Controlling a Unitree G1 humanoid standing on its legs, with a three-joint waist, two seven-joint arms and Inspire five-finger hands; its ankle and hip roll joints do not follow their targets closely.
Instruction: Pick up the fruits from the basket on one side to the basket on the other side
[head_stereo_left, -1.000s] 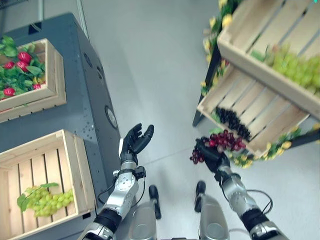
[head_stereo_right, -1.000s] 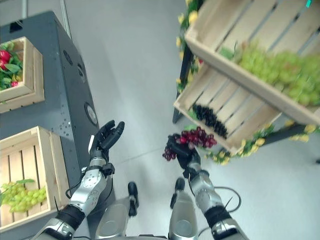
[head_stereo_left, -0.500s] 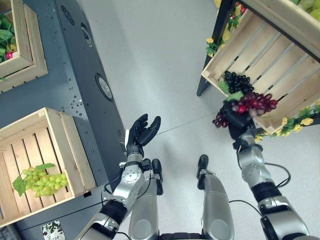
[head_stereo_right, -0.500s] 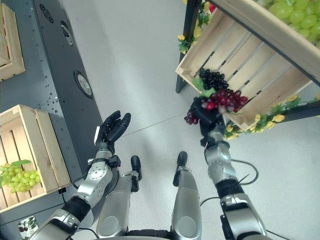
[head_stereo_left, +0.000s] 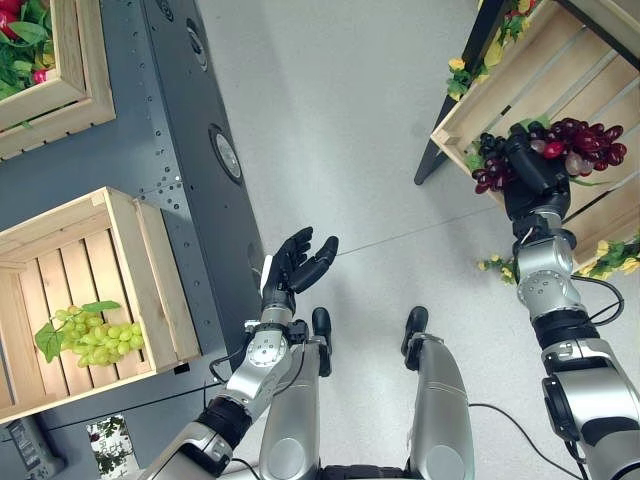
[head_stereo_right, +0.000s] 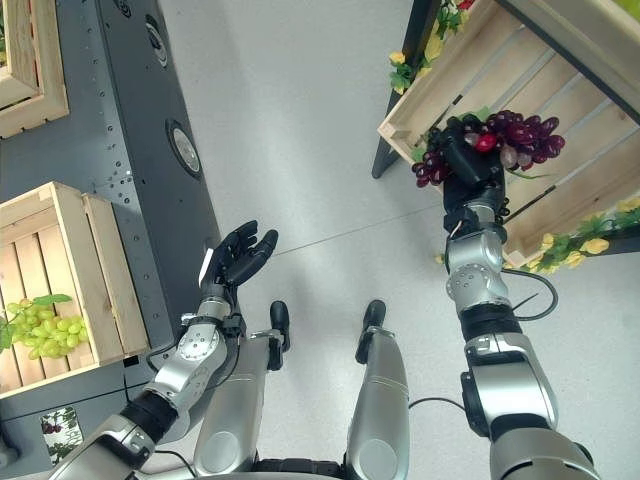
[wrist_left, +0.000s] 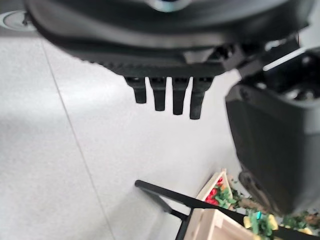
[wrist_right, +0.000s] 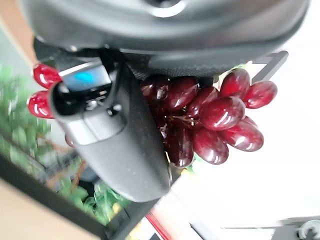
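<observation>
A bunch of dark red grapes (head_stereo_left: 578, 146) is held in my right hand (head_stereo_left: 530, 163), whose fingers and thumb curl round it. The wrist view shows the red grapes (wrist_right: 210, 115) pressed against the palm beside the thumb (wrist_right: 115, 140). The hand holds the bunch over the front edge of the lower wooden crate (head_stereo_left: 560, 70) on the right-hand stand. Black grapes (head_stereo_left: 489, 145) lie in that crate just behind the hand. My left hand (head_stereo_left: 297, 268) hovers palm inward over the floor, its fingers (wrist_left: 170, 97) straight and holding nothing. A bunch of green grapes (head_stereo_left: 88, 337) lies in the left-hand crate (head_stereo_left: 150, 270).
A dark grey cabinet (head_stereo_left: 180, 130) carries the left-hand crates; an upper one (head_stereo_left: 70, 70) holds red fruit and leaves. Artificial yellow flowers and leaves (head_stereo_left: 610, 255) trim the right-hand stand, which has a black leg (head_stereo_left: 445, 150). Bare grey floor (head_stereo_left: 340, 120) lies between the two sides.
My right hand has carried the red grapes forward and to the right, over the lower crate's front edge. The camera has shifted. The left hand keeps its open pose.
</observation>
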